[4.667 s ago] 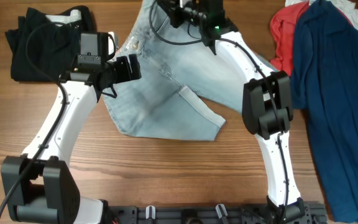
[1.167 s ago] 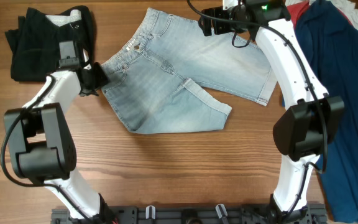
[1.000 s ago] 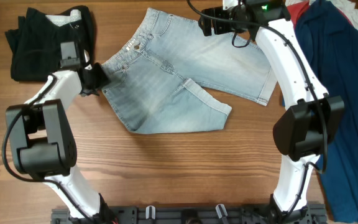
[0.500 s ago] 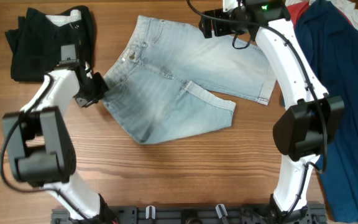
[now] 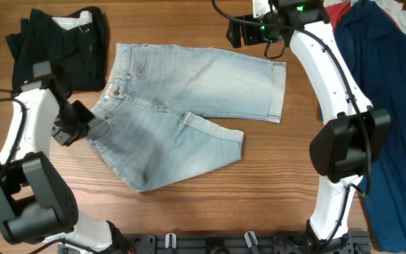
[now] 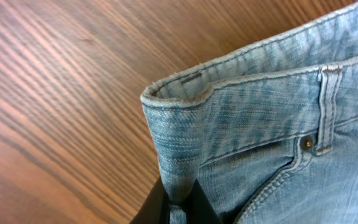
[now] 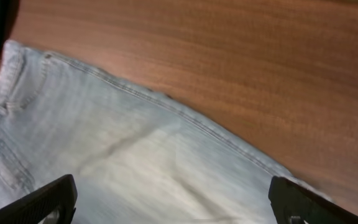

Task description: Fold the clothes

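Observation:
The light-blue denim shorts (image 5: pixel 189 106) lie spread across the middle of the table, one leg reaching right and the other toward the front. My left gripper (image 5: pixel 87 121) is at their left side, shut on the waistband corner. In the left wrist view the black fingers (image 6: pixel 197 205) pinch a raised fold of the waistband (image 6: pixel 178 143), with the gripper (image 6: pixel 178 210) at the bottom edge. My right gripper (image 5: pixel 234 32) hovers open over the far edge of the shorts. Its view shows pale denim (image 7: pixel 135 155) under the gripper (image 7: pixel 173 208), with nothing held.
A folded black garment (image 5: pixel 58 46) lies at the far left corner, close behind my left arm. A navy garment (image 5: pixel 379 92), a red one (image 5: pixel 323 39) and a white one (image 5: pixel 400 10) are piled along the right side. Bare wood (image 5: pixel 294 183) shows at the front.
My left gripper has shut on the waistband and pulled it left and toward the front. The shorts have slid and turned with it. The right arm has moved and opened its gripper.

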Controlling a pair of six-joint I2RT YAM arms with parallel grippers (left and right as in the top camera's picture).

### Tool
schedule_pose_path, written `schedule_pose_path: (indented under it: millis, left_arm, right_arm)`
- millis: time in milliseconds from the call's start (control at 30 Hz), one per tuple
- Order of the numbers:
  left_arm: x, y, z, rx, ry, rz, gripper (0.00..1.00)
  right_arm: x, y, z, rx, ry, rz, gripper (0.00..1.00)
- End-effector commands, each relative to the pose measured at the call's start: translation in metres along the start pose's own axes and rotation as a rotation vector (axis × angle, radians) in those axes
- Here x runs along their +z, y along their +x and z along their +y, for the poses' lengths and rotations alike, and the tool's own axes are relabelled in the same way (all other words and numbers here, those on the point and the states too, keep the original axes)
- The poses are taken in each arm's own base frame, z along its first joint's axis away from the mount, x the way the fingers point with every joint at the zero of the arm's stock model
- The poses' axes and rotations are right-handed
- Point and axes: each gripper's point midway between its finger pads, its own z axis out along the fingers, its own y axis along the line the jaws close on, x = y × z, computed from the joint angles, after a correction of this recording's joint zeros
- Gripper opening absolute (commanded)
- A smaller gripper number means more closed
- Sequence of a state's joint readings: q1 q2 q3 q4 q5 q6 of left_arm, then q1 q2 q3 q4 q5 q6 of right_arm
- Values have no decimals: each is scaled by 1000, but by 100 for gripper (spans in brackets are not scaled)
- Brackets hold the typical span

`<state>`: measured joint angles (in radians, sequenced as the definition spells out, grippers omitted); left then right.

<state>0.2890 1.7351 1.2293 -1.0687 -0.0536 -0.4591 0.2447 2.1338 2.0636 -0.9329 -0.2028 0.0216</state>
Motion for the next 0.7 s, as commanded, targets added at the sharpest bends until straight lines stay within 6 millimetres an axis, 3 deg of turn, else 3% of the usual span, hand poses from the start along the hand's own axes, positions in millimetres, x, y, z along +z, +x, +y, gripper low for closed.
schedule_pose_path:
  millis: [0,67,100,133,267,400,500,667]
  left_arm:
    - [0,-6,16,-61,-23,-11,9]
    - [0,-6,15,-61,-17,-7,51]
    - [0,-5,14,-60,-16,-7,67]
    - [0,-5,13,-60,-9,-3,96]
    - [-2,-2,1,-52,63,23,100]
    - [-24,-6,-14,-26,161,-9,100]
    - [-65,-15,-17,-24,227,-128,100]
    - [-126,-20,-8,-30,297,-338,100]
  right_arm:
    - [6,14,1,-2,-37,55,100]
    - [5,19,8,-27,-83,77,100]
    - [5,21,11,-35,-97,85,100]
    - [4,26,17,-46,-126,101,100]
    - [-2,53,39,-56,-221,207,100]
    - [-9,88,86,-82,-315,350,100]
    - [-7,116,126,-97,-294,450,100]
    - [13,146,149,-22,-108,504,99]
